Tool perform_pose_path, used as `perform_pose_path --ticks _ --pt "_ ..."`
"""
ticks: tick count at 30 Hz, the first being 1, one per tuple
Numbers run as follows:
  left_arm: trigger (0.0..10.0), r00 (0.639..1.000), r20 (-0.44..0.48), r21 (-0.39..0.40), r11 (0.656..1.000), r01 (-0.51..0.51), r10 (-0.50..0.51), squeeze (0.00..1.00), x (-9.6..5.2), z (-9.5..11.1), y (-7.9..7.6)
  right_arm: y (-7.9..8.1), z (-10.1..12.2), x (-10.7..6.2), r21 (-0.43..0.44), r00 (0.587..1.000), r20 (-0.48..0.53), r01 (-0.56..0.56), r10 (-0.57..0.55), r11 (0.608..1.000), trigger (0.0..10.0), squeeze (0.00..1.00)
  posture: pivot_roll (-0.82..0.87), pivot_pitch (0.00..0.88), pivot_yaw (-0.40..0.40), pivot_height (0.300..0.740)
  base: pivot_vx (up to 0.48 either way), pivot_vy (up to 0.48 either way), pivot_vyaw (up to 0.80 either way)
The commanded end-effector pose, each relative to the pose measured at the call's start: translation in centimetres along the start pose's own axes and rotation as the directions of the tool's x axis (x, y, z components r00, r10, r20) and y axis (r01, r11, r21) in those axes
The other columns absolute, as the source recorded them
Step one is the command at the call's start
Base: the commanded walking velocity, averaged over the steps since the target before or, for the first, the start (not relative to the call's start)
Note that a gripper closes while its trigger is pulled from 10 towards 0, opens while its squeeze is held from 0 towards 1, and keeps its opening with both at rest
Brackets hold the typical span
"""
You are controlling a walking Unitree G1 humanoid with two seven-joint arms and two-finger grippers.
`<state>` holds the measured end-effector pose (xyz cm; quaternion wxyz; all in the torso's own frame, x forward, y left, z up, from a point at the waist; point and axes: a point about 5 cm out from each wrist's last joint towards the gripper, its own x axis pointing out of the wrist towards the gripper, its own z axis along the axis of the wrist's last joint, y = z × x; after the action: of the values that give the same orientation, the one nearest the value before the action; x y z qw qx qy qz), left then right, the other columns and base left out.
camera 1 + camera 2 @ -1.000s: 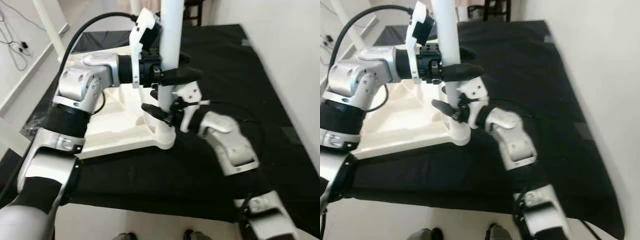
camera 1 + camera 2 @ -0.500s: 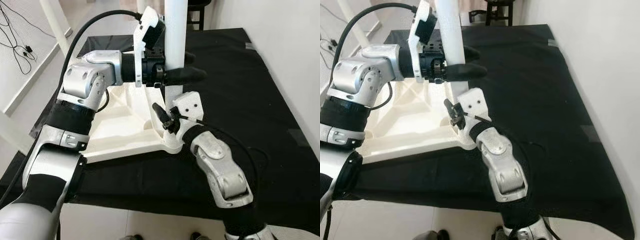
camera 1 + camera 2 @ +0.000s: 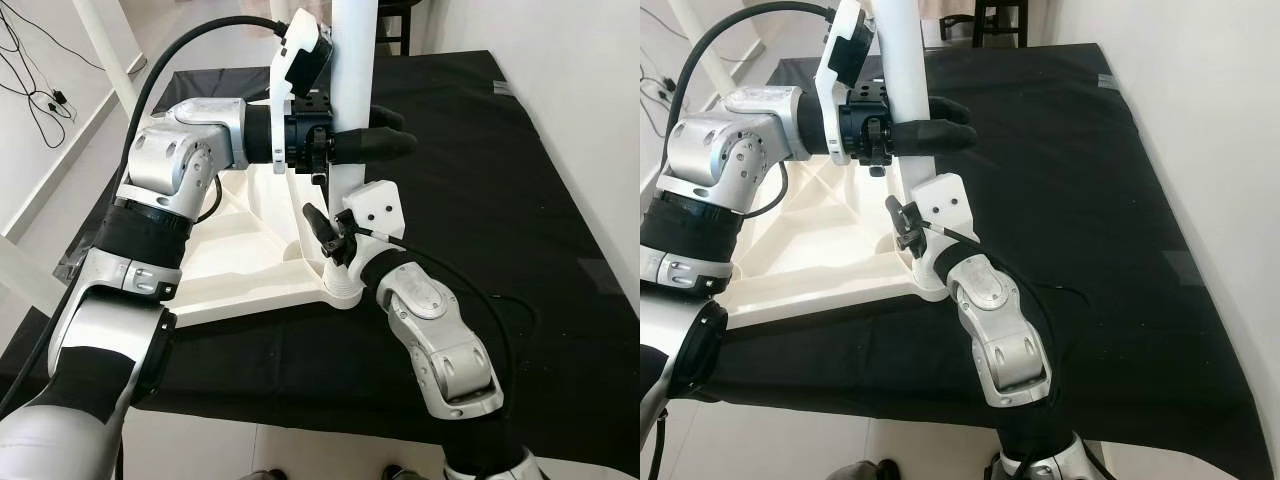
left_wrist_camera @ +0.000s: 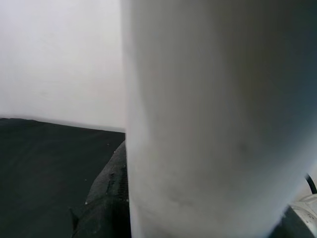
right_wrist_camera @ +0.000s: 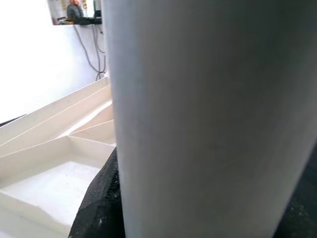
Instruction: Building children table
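left eye view shows both grippers' fingers [image 3: 385, 146] clamping the table leg [image 3: 352, 90]; wrist views add ribbed tabletop [image 5: 59, 163].

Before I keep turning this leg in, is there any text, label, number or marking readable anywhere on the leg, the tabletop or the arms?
None: no text, label, number or sign is readable in any view.
White table leg: plain.
Upturned white tabletop: bare ribs, no marking.
Left end effector and right end effector, both at the leg: no print legible.
Black cloth: plain.
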<state>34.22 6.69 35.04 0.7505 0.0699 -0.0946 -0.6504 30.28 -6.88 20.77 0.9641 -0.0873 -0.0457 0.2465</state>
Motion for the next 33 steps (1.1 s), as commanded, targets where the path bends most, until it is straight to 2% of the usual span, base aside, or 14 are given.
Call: perform_pose_path --ticks 1,6,7,9,10,11,13,16,18,19,20,21,22,33 --pt "0.0 0.999 -0.016 0.006 0.999 -0.037 0.037 0.0 0.1 0.3 0.4 0.1 -4.3 0.0 0.023 0.971 -0.22 -0.086 0.089 0.996 10.0 1.0 0.02 0.176 0.065 0.74 0.0 0.0 0.0" --pt "0.0 0.999 -0.014 0.006 0.999 -0.032 0.032 0.0 0.1 0.3 0.3 -0.8 -2.9 0.5 0.021 0.974 -0.144 -0.171 0.172 0.985 10.0 1.0 0.02 0.176 0.065 0.74 0.0 0.0 0.0" --pt "0.0 0.999 -0.014 0.005 1.0 -0.029 0.029 0.0 0.1 0.3 0.3 -1.5 -1.7 0.8 0.009 0.962 -0.076 -0.261 0.261 0.965 10.0 1.0 0.02 0.176 0.065 0.74 0.0 0.0 0.0" --pt "0.0 0.999 -0.014 0.005 1.0 -0.029 0.029 0.0 0.1 0.3 0.3 -1.5 -1.7 0.8 0.009 0.962 -0.076 -0.261 0.261 0.965 10.0 1.0 0.02 0.176 0.065 0.74 0.0 0.0 0.0" --pt "0.0 1.0 -0.013 0.004 1.0 -0.024 0.024 0.0 0.2 0.1 0.2 -2.5 0.2 0.9 0.007 0.858 0.024 -0.513 0.513 0.858 10.0 0.0 0.02 0.172 0.065 0.74 0.0 0.0 0.0" --pt "0.0 1.0 -0.013 0.004 1.0 -0.024 0.024 0.0 0.2 0.1 0.2 -2.5 0.2 0.9 0.007 0.858 0.024 -0.513 0.513 0.858 10.0 0.0 0.02 0.172 0.065 0.74 0.0 0.0 0.0" --pt "0.0 1.0 -0.01 0.002 1.0 -0.02 0.021 0.0 0.3 0.1 0.1 -2.9 1.0 0.9 -0.023 0.745 0.045 -0.665 0.665 0.747 10.0 0.0 0.03 0.169 0.064 0.74 0.0 0.0 0.0" --pt "0.0 1.0 -0.006 0.002 1.0 -0.017 0.017 0.0 0.4 0.1 0.1 -2.9 1.4 1.2 -0.062 0.662 0.026 -0.746 0.749 0.663 10.0 0.0 0.03 0.17 0.063 0.74 0.0 0.0 0.0" --pt "0.0 1.0 -0.006 0.002 1.0 -0.016 0.016 0.0 0.4 0.1 0.0 -2.9 1.6 1.5 -0.057 0.651 0.029 -0.757 0.759 0.651 10.0 0.0 0.04 0.17 0.063 0.74 0.0 0.0 0.0" --pt "0.0 1.0 -0.007 0.001 1.0 -0.014 0.014 0.0 0.4 0.1 0.0 -2.9 1.8 1.8 -0.05 0.636 0.035 -0.769 0.771 0.637 9.3 0.0 0.04 0.168 0.068 0.74 0.0 0.0 0.0" --pt "0.0 1.0 -0.007 0.001 1.0 -0.014 0.014 0.0 0.4 0.1 0.0 -2.9 1.8 1.8 -0.05 0.636 0.035 -0.769 0.771 0.637 9.3 0.0 0.04 0.168 0.068 0.74 0.0 0.0 0.0" --pt "0.0 1.0 -0.008 0.002 1.0 -0.014 0.014 0.0 0.3 0.1 0.0 -3.0 1.8 2.0 -0.043 0.623 0.037 -0.78 0.781 0.624 3.0 0.0 0.05 0.169 0.069 0.74 0.0 0.0 0.0" --pt "0.0 1.0 -0.01 0.002 1.0 -0.014 0.014 0.0 0.3 0.0 0.0 -3.0 1.7 2.3 -0.035 0.611 0.034 -0.79 0.791 0.612 0.0 0.0 0.05 0.168 0.066 0.74 0.0 0.0 0.0" --pt "0.0 1.0 -0.012 0.011 1.0 -0.017 0.017 0.0 0.2 0.1 0.0 -3.5 0.8 2.9 -0.023 0.559 0.031 -0.828 0.829 0.56 0.0 0.0 0.06 0.17 0.057 0.74 0.0 0.0 0.0"
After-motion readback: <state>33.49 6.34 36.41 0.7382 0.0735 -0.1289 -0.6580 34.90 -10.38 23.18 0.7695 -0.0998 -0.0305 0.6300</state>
